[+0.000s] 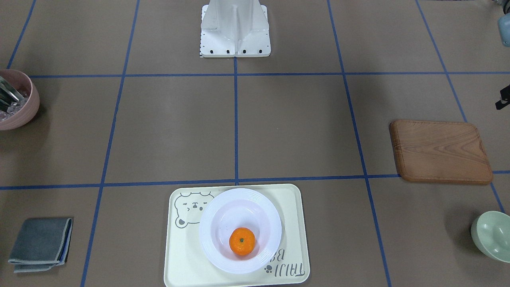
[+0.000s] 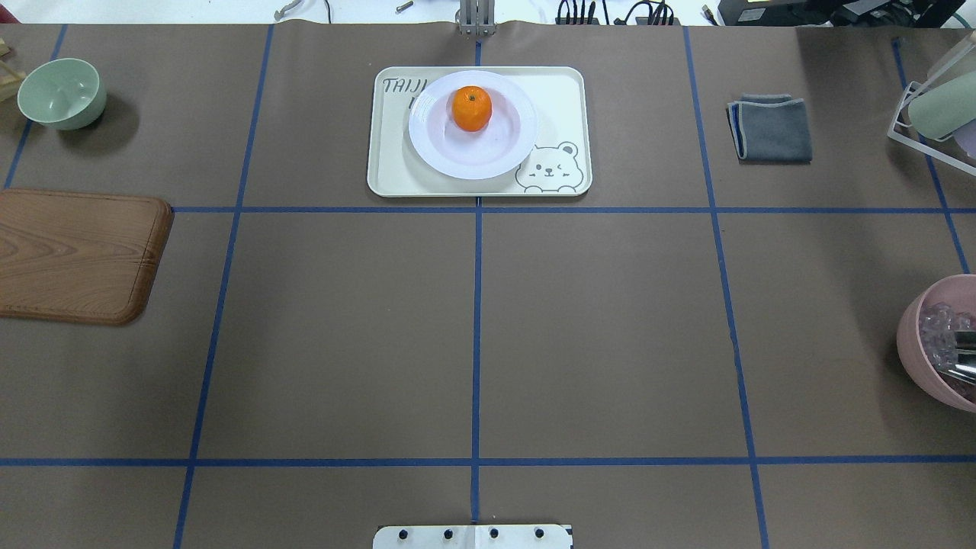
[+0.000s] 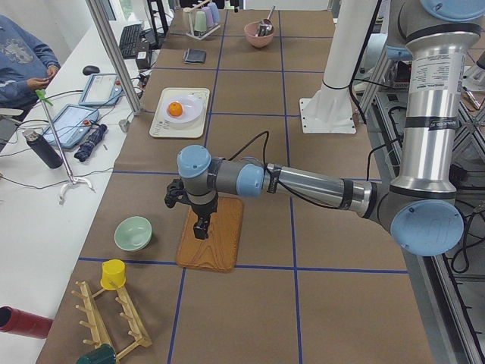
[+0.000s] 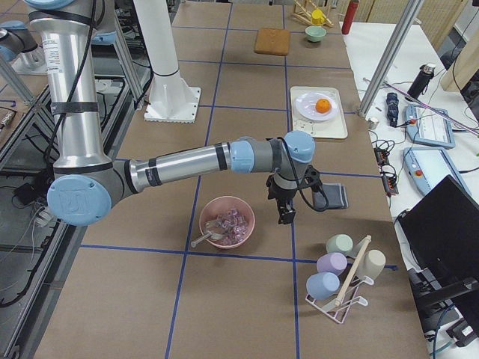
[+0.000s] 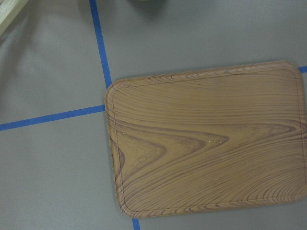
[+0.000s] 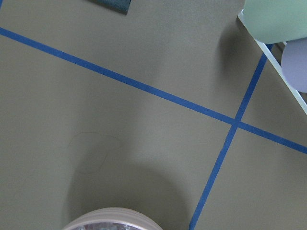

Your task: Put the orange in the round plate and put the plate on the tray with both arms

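Observation:
The orange [image 1: 242,241] [image 2: 471,108] lies inside the round plate [image 1: 211,235] [image 2: 435,145]. That white plate rests on the cream tray [image 1: 291,207] [image 2: 564,91] with the bear drawing, at the table's far middle edge. Both are small in the side views: the orange [image 3: 175,109] [image 4: 322,105]. My left gripper [image 3: 199,229] hangs over the brown wooden board, far from the tray; I cannot tell whether it is open or shut. My right gripper [image 4: 284,215] hangs between the pink bowl and the grey cloth; its state cannot be told either. Neither holds anything that I can see.
A wooden board [image 2: 76,255] [image 5: 206,143] and a green bowl [image 2: 61,93] lie on the left side. A folded grey cloth [image 2: 770,128], a pink bowl [image 2: 938,343] with clear pieces and a cup rack [image 4: 340,273] are on the right. A person [image 3: 23,64] sits beyond the table.

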